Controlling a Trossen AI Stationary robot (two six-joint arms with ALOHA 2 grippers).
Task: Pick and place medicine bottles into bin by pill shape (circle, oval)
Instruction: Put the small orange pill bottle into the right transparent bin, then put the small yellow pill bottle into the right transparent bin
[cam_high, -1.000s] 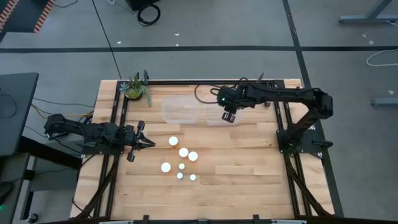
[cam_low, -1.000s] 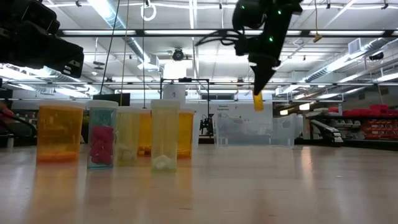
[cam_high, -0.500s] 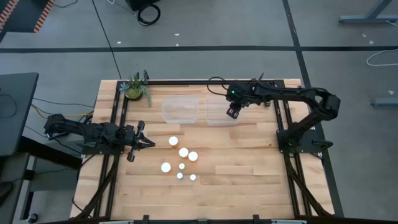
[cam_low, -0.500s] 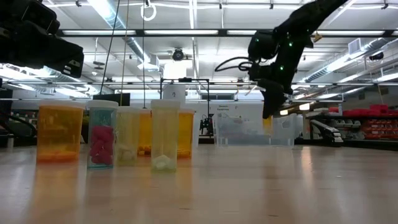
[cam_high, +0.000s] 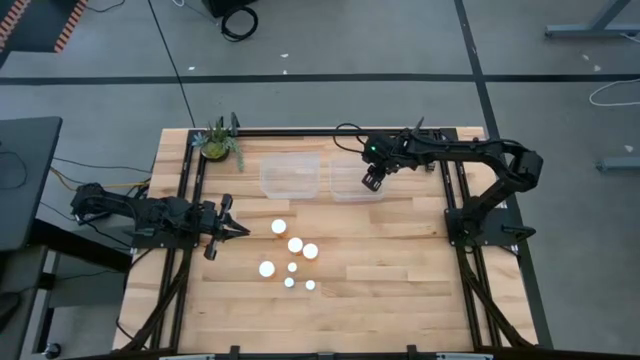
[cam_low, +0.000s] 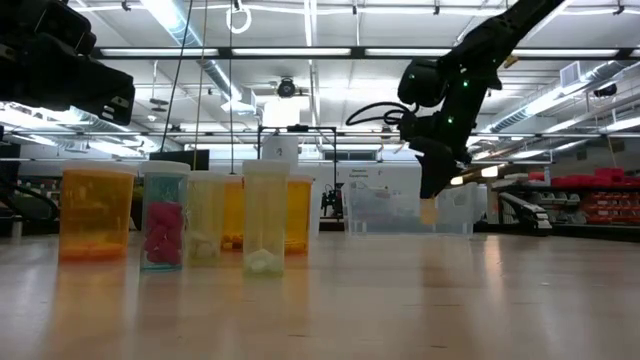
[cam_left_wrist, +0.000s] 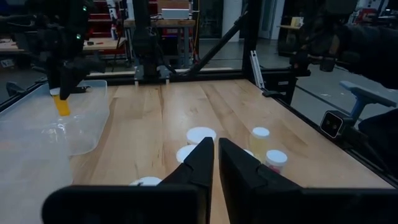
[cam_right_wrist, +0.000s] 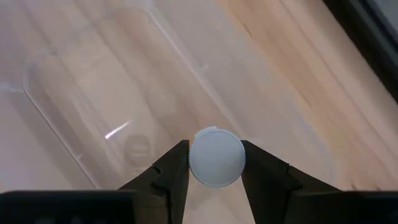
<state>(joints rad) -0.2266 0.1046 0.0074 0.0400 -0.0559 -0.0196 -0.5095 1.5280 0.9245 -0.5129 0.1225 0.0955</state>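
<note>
Right end effector (cam_high: 372, 180) is what I watch now: it hangs over the right-hand clear bin (cam_high: 345, 190) near the counter's far edge, its fingers clamped on the white cap of a small medicine bottle (cam_right_wrist: 216, 157). In the right wrist view the cap sits squarely between the two fingers with the bin's transparent floor directly beneath it. In the low view the amber bottle body (cam_low: 428, 209) hangs straight down from the fingers, its long axis upright, its lower end level with the bin wall; I cannot tell whether it has reached the floor. So the relation that matters is vertical: the bin lies straight below the bottle, and I judge that letting go should land it inside, provided it doesn't tip on landing.

Left end effector (cam_high: 238, 231) waits near the counter's left edge, clenched on nothing, its tips pointing toward the seven remaining bottles (cam_high: 294, 245) clustered around the counter's middle. That arm is clearly the nearer one to the cluster. A second clear bin (cam_high: 291, 176) sits just beside the first, apparently empty.
</note>
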